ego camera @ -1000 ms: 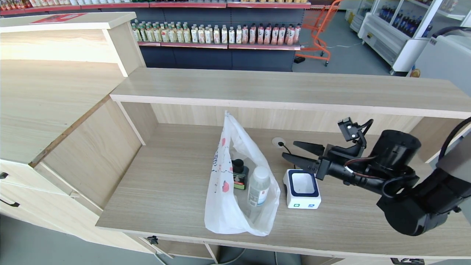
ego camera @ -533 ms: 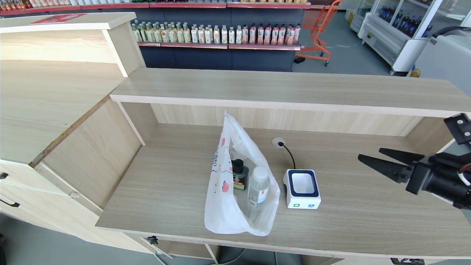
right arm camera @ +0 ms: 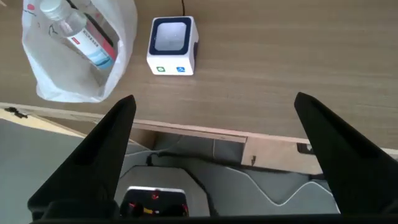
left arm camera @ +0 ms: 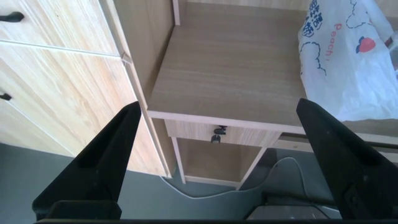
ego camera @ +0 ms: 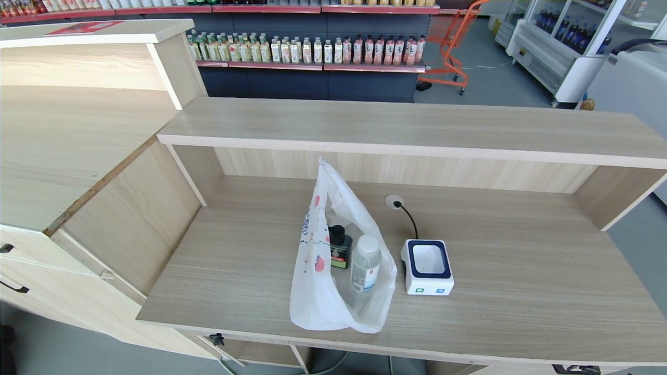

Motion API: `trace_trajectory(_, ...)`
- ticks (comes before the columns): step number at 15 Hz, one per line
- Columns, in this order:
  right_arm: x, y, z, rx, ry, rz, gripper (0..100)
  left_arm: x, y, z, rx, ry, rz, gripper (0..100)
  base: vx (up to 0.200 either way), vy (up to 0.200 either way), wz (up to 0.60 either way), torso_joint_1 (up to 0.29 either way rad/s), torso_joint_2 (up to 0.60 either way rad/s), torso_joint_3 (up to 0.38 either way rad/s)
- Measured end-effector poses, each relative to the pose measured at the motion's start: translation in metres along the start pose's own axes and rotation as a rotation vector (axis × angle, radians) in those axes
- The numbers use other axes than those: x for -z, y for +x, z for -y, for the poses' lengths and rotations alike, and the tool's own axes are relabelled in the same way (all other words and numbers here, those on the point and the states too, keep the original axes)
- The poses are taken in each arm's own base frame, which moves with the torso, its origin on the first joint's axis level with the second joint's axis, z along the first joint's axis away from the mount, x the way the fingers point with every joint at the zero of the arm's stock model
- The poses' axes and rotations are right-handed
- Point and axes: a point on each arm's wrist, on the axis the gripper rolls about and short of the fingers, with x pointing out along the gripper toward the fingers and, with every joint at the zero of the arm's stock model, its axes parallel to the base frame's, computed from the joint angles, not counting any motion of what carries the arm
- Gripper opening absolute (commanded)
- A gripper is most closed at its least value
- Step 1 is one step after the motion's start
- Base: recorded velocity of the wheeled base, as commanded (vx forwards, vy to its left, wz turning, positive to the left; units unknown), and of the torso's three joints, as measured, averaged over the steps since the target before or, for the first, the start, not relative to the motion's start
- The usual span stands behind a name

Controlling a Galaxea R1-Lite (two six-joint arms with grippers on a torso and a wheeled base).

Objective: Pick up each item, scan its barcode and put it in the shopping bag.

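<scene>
1. The left tool [left arm camera: 216, 106] hangs out in front of the tabletop [ego camera: 521, 271], off its left front corner. Its fingers are spread wide with nothing between them, and the shopping bag is well apart from it.
2. The shopping bag [ego camera: 318, 271] stands near the middle of the tabletop, its mouth gaping toward the scanner and one handle sticking up at the back.
3. A dark bottle [ego camera: 340, 246] with a black cap stands upright inside the bag, at the rear.
4. A clear bottle [ego camera: 366, 263] with a white cap sits inside the bag too, just beside the dark one and nearer the mouth.
5. The scanner [ego camera: 427, 266] sits just beside the bag, window facing up, and its cable [ego camera: 409, 219] runs back to a hole in the tabletop.
6. The right tool [right arm camera: 214, 98] hangs off the front edge, spread open and empty, with the scanner and bag beyond it.
7. My judgement is that bagging looks complete and the step in hand is parking the arms. To do it well, keep both tools low and away from the raised handle and the thin plastic, because a snag could tip the bottles out. Leave the fingers spread, ready for any further item, and keep clear of the scanner window.
</scene>
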Motion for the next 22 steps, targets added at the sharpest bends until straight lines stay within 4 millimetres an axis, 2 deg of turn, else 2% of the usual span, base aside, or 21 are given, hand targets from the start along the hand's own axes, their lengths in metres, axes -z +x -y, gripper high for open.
trace_trajectory(2, 0.018, -0.016, -0.001, 0.03, -0.03, 0.073, 100, 0.0, 0.0, 0.0, 0.0, 0.0, 0.0, 100, 0.0, 0.0, 0.0, 0.0, 0.0, 0.0)
trace_trajectory(5, 0.033, -0.023, 0.001, 0.087, -0.053, 0.098, 100, 0.0, 0.0, 0.0, 0.0, 0.0, 0.0, 100, 0.0, 0.0, 0.0, 0.0, 0.0, 0.0)
trace_trajectory(17, 0.036, -0.026, 0.0, 0.087, -0.052, 0.133, 100, 0.0, 0.0, 0.0, 0.001, 0.004, -0.001, 100, 0.0, 0.0, 0.0, 0.0, 0.0, 0.0)
trace_trajectory(22, 0.036, -0.026, 0.0, 0.089, -0.052, 0.133, 100, 0.0, 0.0, 0.0, 0.0, 0.014, 0.0, 100, 0.0, -0.2, 0.0, 0.0, 0.0, 0.004)
